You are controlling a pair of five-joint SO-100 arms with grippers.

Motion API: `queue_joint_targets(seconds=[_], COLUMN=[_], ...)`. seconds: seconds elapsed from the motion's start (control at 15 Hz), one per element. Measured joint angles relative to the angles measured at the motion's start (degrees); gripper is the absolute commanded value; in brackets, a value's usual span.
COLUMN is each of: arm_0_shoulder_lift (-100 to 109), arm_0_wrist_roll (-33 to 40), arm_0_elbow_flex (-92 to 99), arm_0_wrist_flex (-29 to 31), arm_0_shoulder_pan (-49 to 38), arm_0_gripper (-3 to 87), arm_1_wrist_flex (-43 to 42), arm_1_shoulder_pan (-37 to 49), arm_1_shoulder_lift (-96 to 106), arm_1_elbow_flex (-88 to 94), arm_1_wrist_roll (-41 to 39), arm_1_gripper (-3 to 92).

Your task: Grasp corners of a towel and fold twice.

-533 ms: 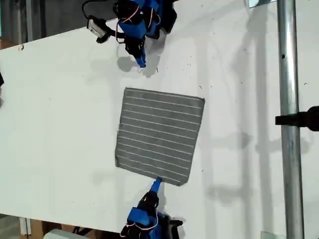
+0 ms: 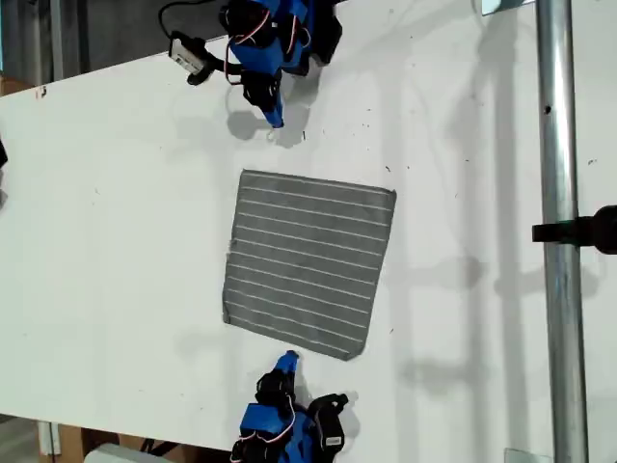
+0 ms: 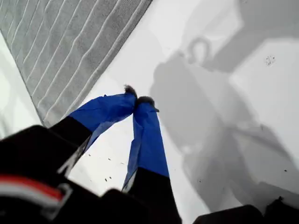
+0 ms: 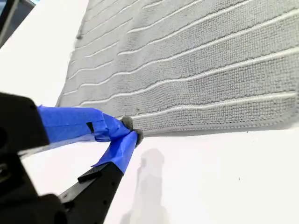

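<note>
Two arms in play, two blue-taped grippers, one towel. Closest in, in the second wrist view: my second gripper [image 4: 132, 130], tips pressed together with nothing between them, right at the hem of the towel [image 4: 196, 60] but gripping none of it. Cloth cut off at the top and right of that frame, so only one corner in sight there.

Over to the first wrist view: my first gripper [image 3: 136, 99], tips likewise pinched together and empty, over bare white table [image 3: 210, 140]. Towel well apart, up in the upper left of the frame, one striped tip poking down beside the blue finger.

Out to the exterior view: my second gripper [image 2: 286, 361] at the bottom centre, just beside the towel's lower edge, arm base cut off by the frame. Towel [image 2: 308, 265] flat and unfolded in the middle of the frame, all four of the corners [image 2: 243, 176] showing. My first gripper [image 2: 275, 120] at the top centre, clear of the upper hem, arm partly cut off by the top edge. At the far right, one metal pole [image 2: 557, 289] top to bottom.
</note>
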Motion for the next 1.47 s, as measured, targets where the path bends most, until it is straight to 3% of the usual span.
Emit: queue_joint_targets(seconds=[0.2,0.33,0.53,0.8,0.93,1.0,1.47], arm_0_shoulder_lift=[0.0,0.0,0.0,0.0,0.0,0.0,0.0], arm_0_wrist_roll=[-0.1,-0.1,-0.1,-0.7,-0.7,-0.8,-1.1], arm_0_elbow_flex=[0.0,0.0,0.0,0.0,0.0,0.0,0.0], arm_0_wrist_flex=[0.0,0.0,0.0,0.0,0.0,0.0,0.0], arm_0_shoulder_pan=[0.1,0.1,0.1,0.1,0.1,0.1,0.1], arm_0_gripper=[-2.9,-2.9,-2.9,-2.9,-2.9,-2.9,-2.9], arm_1_wrist_flex=[-5.7,-9.1,-8.1,-3.6,-3.3,-3.3,1.0], arm_1_shoulder_pan=[-5.5,-8.9,-16.3,-30.6,-35.9,-36.5,-34.7], arm_1_shoulder_lift=[-2.5,-20.1,-51.9,-79.7,-86.8,-88.4,-99.8], arm_1_elbow_flex=[-4.0,-16.9,-42.5,-68.2,-74.7,-76.5,-84.8], arm_1_wrist_roll=[-1.1,-4.5,-11.7,-14.4,-16.0,-16.8,-20.7], arm_1_gripper=[-0.2,-0.2,-0.2,-0.2,36.8,42.4,44.1])
